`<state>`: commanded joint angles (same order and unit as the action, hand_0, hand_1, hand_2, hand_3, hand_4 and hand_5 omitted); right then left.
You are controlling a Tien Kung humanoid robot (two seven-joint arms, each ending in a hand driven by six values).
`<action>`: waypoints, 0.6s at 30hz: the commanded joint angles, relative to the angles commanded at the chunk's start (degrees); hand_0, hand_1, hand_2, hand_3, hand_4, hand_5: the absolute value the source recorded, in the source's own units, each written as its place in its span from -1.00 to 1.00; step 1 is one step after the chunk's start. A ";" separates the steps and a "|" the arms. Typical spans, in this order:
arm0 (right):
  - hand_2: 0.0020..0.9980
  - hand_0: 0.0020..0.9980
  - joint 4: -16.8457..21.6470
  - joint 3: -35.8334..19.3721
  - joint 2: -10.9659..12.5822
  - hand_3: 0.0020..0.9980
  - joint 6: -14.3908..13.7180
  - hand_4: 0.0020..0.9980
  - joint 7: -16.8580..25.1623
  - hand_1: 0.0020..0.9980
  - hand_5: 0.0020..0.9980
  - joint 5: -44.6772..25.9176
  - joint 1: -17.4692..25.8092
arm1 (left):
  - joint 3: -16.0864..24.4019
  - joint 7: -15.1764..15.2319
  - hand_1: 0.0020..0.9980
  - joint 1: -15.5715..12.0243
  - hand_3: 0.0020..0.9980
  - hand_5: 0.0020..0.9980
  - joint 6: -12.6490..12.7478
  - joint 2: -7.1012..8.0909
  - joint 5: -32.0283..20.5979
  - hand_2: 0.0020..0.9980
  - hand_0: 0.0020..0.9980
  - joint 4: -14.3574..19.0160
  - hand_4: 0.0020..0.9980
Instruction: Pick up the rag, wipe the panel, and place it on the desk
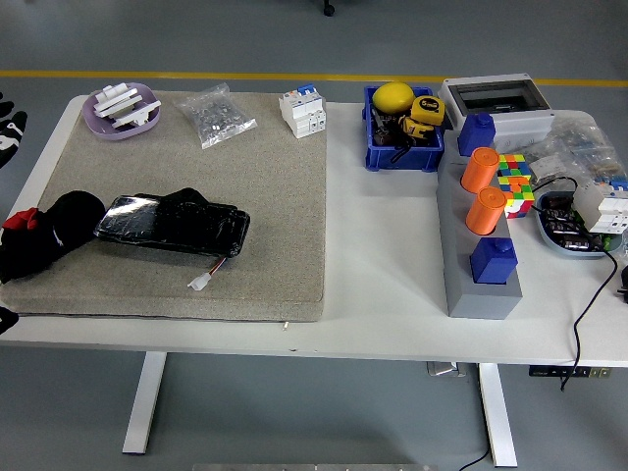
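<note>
A white counter (383,255) carries a large grey-brown felt mat (186,196) over its left half. The rag (44,235), black with a touch of red at its left end, lies bunched on the mat near the counter's left edge, touching the left end of the panel (175,226), a dark glossy slab that lies flat on the mat, slightly slanted, with a small white connector (200,283) on short wires trailing from its near right end. The left hand (10,128) shows only as a few black-and-white fingertips at the picture's left edge, off the counter's far left corner and well apart from the rag; it holds nothing, but whether its fingers are spread or curled cannot be told from this sliver. The right hand is out of sight. At the mat's far left corner sits a lilac dish (123,110) with white parts in it, beside it a clear bag of small metal pieces (216,116), and at the mat's far right corner a white circuit breaker (302,111). On the bare right half of the counter a blue bin (402,132) holds a yellow ball and a yellow tape measure; near the right edge stands a grey block (479,265) bearing two orange cylinders (483,186) and blue caps, with a colourful puzzle cube (517,182) just beside it.
</note>
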<state>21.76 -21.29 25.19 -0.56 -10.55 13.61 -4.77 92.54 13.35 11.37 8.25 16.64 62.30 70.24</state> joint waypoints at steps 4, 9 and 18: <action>0.34 0.49 -0.01 0.10 -0.06 0.31 0.01 1.00 -0.03 0.15 0.25 -0.04 0.02 | 0.27 0.18 0.43 -0.04 0.14 -0.79 -0.10 -0.48 -0.09 0.22 0.37 -0.42 0.52; 0.34 0.49 -0.08 -0.19 -0.01 0.31 -0.06 1.00 -0.08 0.15 0.25 0.12 0.07 | 0.36 -0.40 0.42 -0.29 0.14 -0.79 -0.28 -0.79 0.39 0.23 0.38 -0.11 0.53; 0.34 0.49 -0.15 -0.24 -0.14 0.31 -0.02 1.00 -0.09 0.15 0.25 -0.05 0.13 | 0.33 -0.40 0.43 -0.19 0.14 -0.78 -0.42 -0.80 1.10 0.23 0.38 -0.20 0.54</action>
<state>21.61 -21.53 25.05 -0.59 -10.64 13.56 -4.64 92.87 12.95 11.17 7.83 15.84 63.40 70.04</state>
